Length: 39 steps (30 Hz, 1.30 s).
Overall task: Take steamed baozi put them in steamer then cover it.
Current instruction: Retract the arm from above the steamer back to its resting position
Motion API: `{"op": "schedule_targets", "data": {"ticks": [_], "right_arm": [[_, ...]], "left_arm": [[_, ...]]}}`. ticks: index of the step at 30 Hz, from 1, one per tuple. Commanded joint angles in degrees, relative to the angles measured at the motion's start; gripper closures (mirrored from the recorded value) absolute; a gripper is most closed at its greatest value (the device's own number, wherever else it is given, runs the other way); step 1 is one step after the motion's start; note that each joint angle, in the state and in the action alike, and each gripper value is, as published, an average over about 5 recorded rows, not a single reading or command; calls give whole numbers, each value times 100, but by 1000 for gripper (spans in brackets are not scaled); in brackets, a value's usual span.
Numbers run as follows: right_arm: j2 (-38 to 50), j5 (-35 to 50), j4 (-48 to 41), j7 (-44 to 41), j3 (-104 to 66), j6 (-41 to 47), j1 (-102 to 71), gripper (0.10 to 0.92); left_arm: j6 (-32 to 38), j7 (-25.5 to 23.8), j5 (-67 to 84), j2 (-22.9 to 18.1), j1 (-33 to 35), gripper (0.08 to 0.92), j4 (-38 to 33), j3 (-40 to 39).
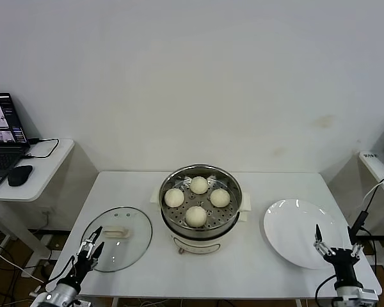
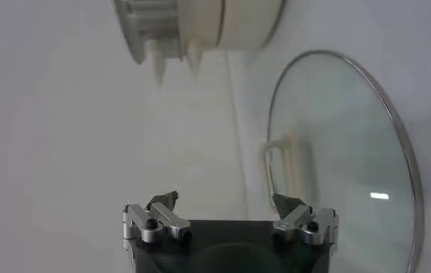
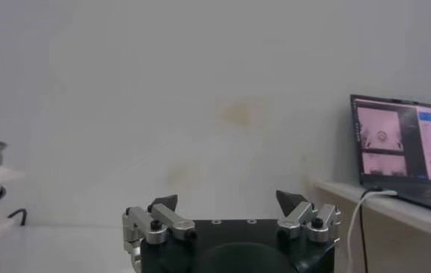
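White table (image 1: 243, 262): steamer (image 1: 200, 225) at centre, holding four steamed baozi (image 1: 196, 216) on its perforated tray. Cover (image 1: 121, 238) flat on the table, left of the steamer. White plate (image 1: 294, 233), right. Left gripper (image 1: 93, 241) over the cover's near edge, jaws spread, empty. Right gripper (image 1: 335, 239) near the plate's near edge, jaws spread, empty.

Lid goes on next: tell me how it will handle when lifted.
The lid looks like rigid glass with a metal rim, so probably heavy-ish and breakable. Its smooth dome seems slippery; the bar handle is likely the safest grip. Lying flat, it shouldn't roll.
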<state>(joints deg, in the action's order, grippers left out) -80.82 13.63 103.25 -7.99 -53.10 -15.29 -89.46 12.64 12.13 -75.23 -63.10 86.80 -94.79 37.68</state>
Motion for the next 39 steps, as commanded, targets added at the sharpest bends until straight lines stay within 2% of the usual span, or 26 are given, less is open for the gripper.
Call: {"op": "schedule_targets", "data": {"ticks": [1, 10, 26, 39], "right_arm": [[-154, -226, 38, 29, -68, -87, -167, 202], [-220, -312, 171, 28, -67, -104, -272, 202], [-200, -368, 209, 13, -91, -149, -366, 203], [-211, -441, 196, 5, -41, -167, -413, 202]], "left_arm": [[75, -12, -339, 187, -971, 177, 905, -277], [94, -96, -267, 250, -1265, 177, 1060, -471], [81, -230, -201, 133, -1586, 177, 1180, -739], [77, -283, 377, 55, -1934, 177, 1645, -836]]}}
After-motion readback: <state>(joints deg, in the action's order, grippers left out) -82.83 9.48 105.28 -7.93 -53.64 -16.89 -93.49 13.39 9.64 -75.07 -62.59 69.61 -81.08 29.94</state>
